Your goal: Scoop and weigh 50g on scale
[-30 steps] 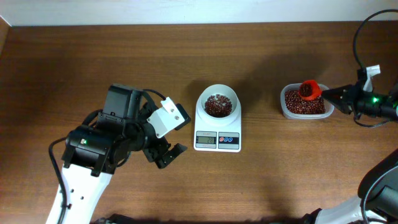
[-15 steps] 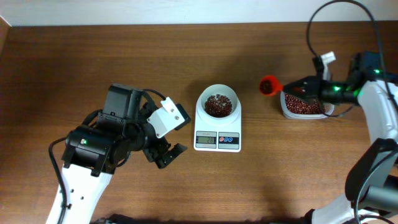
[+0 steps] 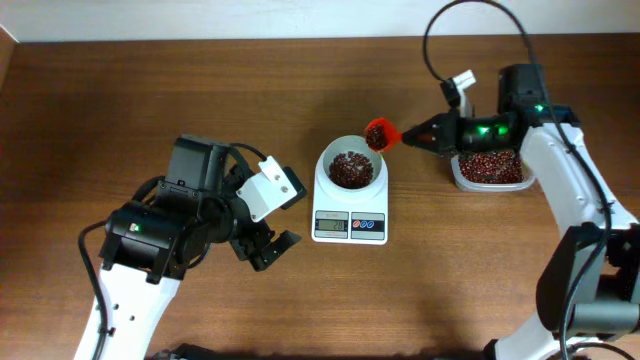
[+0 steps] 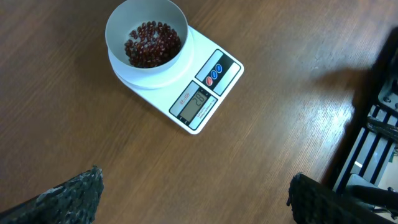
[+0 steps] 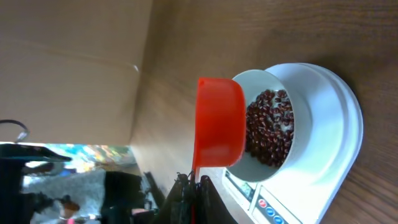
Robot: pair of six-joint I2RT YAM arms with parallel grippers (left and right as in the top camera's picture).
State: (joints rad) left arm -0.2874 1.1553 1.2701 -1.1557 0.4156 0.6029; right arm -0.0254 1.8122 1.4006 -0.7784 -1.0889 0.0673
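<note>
The white scale [image 3: 349, 204] stands mid-table, its round bowl [image 3: 350, 146] partly filled with red beans. My right gripper [image 3: 408, 135] is shut on the handle of a red scoop [image 3: 378, 133]. The scoop hangs at the bowl's upper right rim with beans in it. In the right wrist view the red scoop [image 5: 217, 130] stays level beside the bowl [image 5: 292, 102], above the scale [image 5: 339, 149], with the gripper [image 5: 196, 186] clamped on its handle. My left gripper [image 3: 270, 248] stands open over bare wood, left of the scale [image 4: 202, 99]; its gripper [image 4: 196, 199] holds nothing.
A clear plastic tub [image 3: 455, 175] of red beans sits to the right of the scale, under my right arm. A cable loops above the right arm near the table's back edge. Bare wood surrounds the scale in front and on its left.
My right gripper has carried the red scoop left, from over the tub of beans to the bowl's rim. The left arm has not moved.
</note>
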